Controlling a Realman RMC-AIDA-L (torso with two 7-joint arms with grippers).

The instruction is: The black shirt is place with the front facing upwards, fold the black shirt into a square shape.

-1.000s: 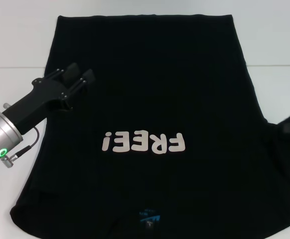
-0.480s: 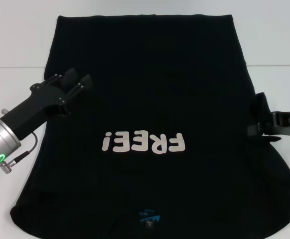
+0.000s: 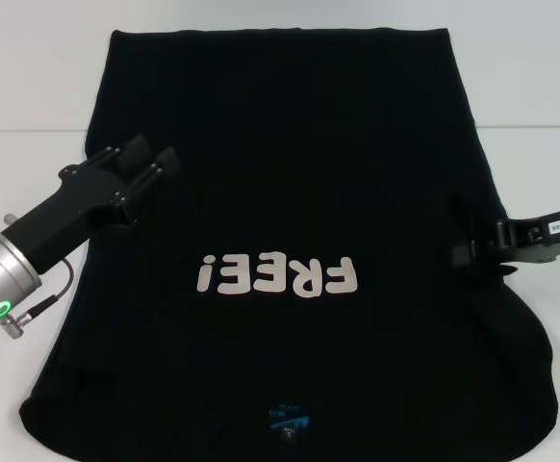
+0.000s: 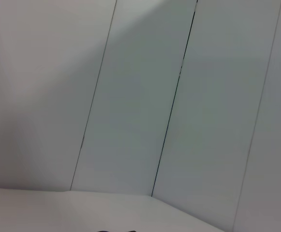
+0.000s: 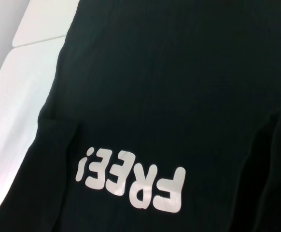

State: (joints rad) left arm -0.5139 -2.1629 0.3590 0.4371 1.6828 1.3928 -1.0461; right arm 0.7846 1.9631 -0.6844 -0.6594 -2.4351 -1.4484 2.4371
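The black shirt point(image 3: 290, 144) lies spread on the white table point(image 3: 30, 77), front up. Its pale "FREE!" print point(image 3: 278, 276) is in the middle and its blue neck label point(image 3: 288, 421) is at the near edge. My left gripper point(image 3: 152, 158) hovers open over the shirt's left border. From the right side, my right gripper point(image 3: 465, 253) reaches in over the cloth, shut on the shirt's right edge, which it holds folded inward. The right wrist view shows the shirt point(image 5: 169, 72), the print point(image 5: 131, 182) and a raised fold point(image 5: 261, 159).
Bare white table shows on both sides of the shirt and beyond its far hem. A seam in the tabletop point(image 3: 20, 130) runs across behind the left arm. The left wrist view shows pale wall panels point(image 4: 140, 96) and a strip of white table.
My right gripper has come in from the right edge toward the middle, pulling the shirt's right side over with it. My left gripper has drifted slightly toward the near side.
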